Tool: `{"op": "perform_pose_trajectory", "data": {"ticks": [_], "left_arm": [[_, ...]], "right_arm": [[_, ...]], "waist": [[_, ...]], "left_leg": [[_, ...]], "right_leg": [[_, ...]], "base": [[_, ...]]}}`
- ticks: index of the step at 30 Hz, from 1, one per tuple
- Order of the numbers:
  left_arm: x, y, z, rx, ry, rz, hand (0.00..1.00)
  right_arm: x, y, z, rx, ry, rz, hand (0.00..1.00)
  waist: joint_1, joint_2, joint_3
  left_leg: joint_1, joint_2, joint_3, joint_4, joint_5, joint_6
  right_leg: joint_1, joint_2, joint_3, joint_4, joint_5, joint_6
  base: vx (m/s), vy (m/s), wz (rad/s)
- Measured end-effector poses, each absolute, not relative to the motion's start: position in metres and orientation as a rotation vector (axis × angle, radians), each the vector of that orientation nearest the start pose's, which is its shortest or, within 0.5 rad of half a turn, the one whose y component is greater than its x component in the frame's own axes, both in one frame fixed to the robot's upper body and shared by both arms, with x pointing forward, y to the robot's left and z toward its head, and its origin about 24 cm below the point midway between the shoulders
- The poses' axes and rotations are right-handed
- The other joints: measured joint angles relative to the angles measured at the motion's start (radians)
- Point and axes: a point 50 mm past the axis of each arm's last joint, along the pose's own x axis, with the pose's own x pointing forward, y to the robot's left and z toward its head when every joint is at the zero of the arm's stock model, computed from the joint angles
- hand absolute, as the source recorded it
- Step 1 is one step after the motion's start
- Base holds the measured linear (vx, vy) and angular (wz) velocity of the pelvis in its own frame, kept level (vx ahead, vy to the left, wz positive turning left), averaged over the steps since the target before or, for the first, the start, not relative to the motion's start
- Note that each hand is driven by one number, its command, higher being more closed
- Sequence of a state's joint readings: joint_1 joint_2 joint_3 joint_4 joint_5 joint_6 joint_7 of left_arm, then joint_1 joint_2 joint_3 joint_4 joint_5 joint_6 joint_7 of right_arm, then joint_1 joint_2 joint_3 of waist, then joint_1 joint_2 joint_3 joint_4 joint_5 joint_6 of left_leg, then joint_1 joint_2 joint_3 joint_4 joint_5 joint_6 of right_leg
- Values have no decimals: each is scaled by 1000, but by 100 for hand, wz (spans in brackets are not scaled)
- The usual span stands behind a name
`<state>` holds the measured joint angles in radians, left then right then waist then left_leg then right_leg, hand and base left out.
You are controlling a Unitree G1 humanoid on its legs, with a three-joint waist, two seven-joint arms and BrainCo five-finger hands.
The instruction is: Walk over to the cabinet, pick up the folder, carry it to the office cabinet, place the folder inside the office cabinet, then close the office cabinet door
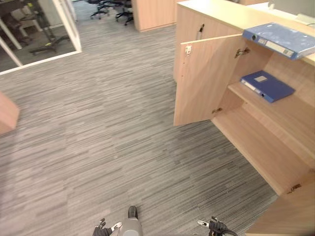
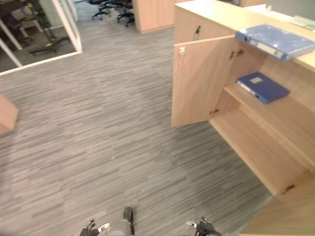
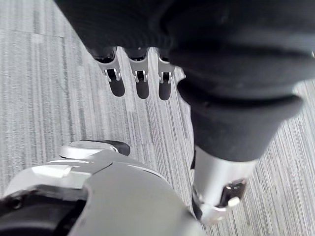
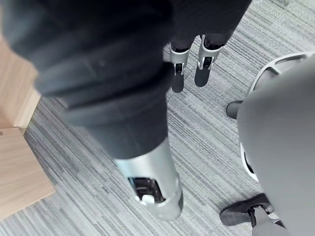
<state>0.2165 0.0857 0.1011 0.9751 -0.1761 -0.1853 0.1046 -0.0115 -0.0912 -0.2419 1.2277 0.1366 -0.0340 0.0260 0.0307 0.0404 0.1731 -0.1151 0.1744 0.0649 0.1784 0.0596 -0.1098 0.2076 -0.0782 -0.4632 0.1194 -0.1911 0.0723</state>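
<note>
A wooden office cabinet [image 1: 224, 14] stands at the right with its left door [image 1: 204, 81] swung open toward me. One blue folder [image 1: 280, 40] lies flat on the cabinet's top, jutting over the front edge. A second, darker blue folder [image 1: 267, 85] lies on the upper shelf inside, and the lower shelf [image 1: 266, 147] is bare. My left hand [image 1: 102, 229] and right hand [image 1: 216, 227] hang low at the bottom of the eye views, far from the cabinet. In the wrist views the left hand [image 3: 140, 76] and the right hand [image 4: 189, 66] have relaxed fingers over grey carpet and hold nothing.
A second cabinet door [image 1: 290, 211] stands open at the lower right. A white-framed glass partition [image 1: 66, 24] is at the upper left, and office chairs [image 1: 110, 7] and another wooden unit [image 1: 152, 14] are at the back. A wooden corner [image 1: 7, 114] juts in at the left.
</note>
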Motion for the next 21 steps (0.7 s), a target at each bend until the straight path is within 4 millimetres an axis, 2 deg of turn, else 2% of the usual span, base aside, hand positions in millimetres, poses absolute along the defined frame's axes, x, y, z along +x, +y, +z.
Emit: {"op": "perform_pose_trajectory", "data": {"ticks": [1, 2, 4, 6, 8, 10, 11, 12, 13, 14, 16, 18, 20, 21], "left_arm": [[69, 217, -154, -39, 979, 401, 0], [69, 219, -154, -33, 977, 404, 0], [71, 224, -153, -18, 972, 406, 0], [71, 223, -153, -14, 976, 407, 0], [68, 223, -154, -6, 987, 400, 0], [65, 222, -154, 8, 997, 386, 0], [65, 223, -154, 12, 996, 385, 0], [65, 224, -154, 16, 999, 384, 0], [63, 223, -155, 20, 1011, 378, 0], [63, 223, -156, 25, 1014, 374, 0], [64, 224, -155, 37, 1017, 360, 0], [65, 221, -156, 40, 1022, 343, 0], [66, 221, -156, 51, 1021, 328, 0], [66, 222, -156, 53, 1024, 328, 0]], "right_arm": [[92, -198, -168, 213, 1150, -314, 0], [92, -198, -168, 214, 1152, -314, 0], [93, -191, -168, 229, 1153, -303, 0], [92, -192, -168, 233, 1154, -309, 0], [93, -193, -168, 233, 1148, -311, 0], [96, -202, -165, 229, 1109, -345, 0], [95, -205, -164, 225, 1105, -351, 0], [96, -211, -163, 213, 1089, -365, 0], [100, -218, -160, 204, 1068, -378, 0], [103, -219, -159, 204, 1055, -380, 0], [108, -216, -158, 211, 1044, -373, 0], [120, -211, -156, 230, 1023, -365, 0], [127, -200, -156, 255, 1012, -344, 0], [128, -198, -156, 260, 1012, -341, 0]], "waist": [[-1, -30, -10], [-2, -41, -18], [0, -67, -27], [-1, -69, -30], [-10, -65, -36], [-24, -64, -44], [-25, -70, -45], [-28, -72, -45], [-36, -67, -47], [-42, -67, -48], [-46, -64, -45], [-44, -48, -25], [-42, -50, -15], [-43, -54, -14]], "left_leg": [[15, -42, 33, -8, -8, 5], [18, -62, 49, -24, -13, 19], [43, -136, 116, -78, -19, 53], [77, -185, 156, -102, -39, 85], [116, -224, 175, -121, -60, 111], [165, -259, 179, -143, -88, 134], [179, -269, 179, -146, -98, 140], [209, -287, 180, -149, -112, 151], [232, -296, 185, -150, -121, 160], [246, -296, 190, -156, -123, 163], [259, -283, 199, -163, -124, 163], [276, -242, 229, -163, -127, 158], [301, -206, 281, -164, -143, 134], [310, -206, 293, -168, -147, 128]], "right_leg": [[-12, -56, 14, 12, -2, 32], [-23, -80, 22, 14, -3, 41], [-49, -166, 47, 13, 19, 83], [-49, -220, 72, 16, 33, 109], [-63, -269, 85, 88, 29, 118], [-153, -352, 81, 328, 31, 114], [-179, -382, 76, 404, 35, 97], [-215, -443, 48, 540, 56, 3], [-247, -505, -31, 664, 85, -101], [-264, -529, -86, 721, 91, -109], [-285, -532, -178, 755, 79, -93], [-317, -458, -247, 715, 7, -32], [-351, -365, -325, 566, 2, -27], [-356, -344, -342, 506, 13, -32]], "base": [[292, 310, -33], [304, 313, -41], [280, 318, -44], [239, 325, -49], [217, 302, -35], [181, 293, -11], [189, 339, 1], [171, 291, 6], [168, 252, 5], [103, 109, -2], [98, 12, -17], [91, -70, -50], [62, -119, -78], [64, -196, -90]]}}
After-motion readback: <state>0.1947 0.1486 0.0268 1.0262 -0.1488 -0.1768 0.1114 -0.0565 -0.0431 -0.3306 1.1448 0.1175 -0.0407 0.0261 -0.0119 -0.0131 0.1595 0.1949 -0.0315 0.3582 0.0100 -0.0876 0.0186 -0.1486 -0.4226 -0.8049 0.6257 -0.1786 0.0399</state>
